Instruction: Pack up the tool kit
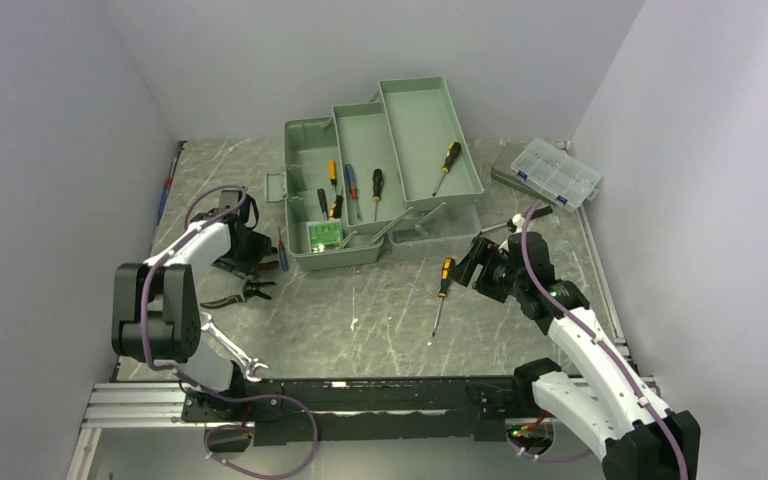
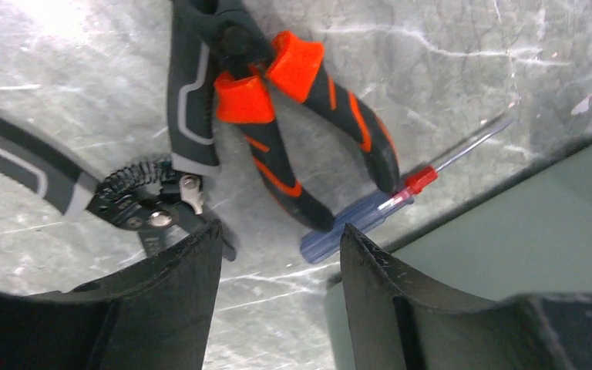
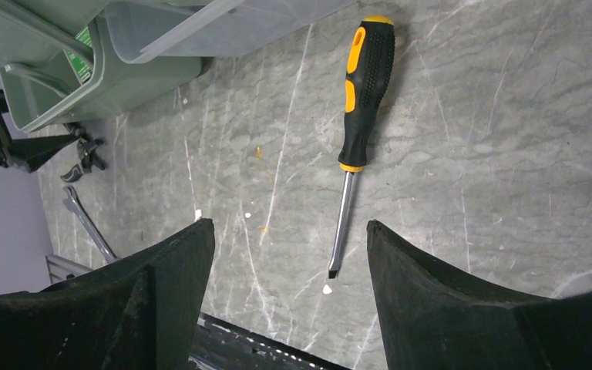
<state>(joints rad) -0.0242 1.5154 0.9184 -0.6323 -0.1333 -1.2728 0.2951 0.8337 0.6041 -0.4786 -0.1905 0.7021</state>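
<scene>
Right gripper (image 3: 289, 231) over yellow-handled screwdriver (image 3: 353, 150)

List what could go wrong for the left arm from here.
1. The orange pliers, grey pliers and blue screwdriver lie crowded together by the left gripper; closing may catch two tools or knock one aside.
2. The blue screwdriver sits close beside the toolbox, so a finger may strike its wall.
</scene>
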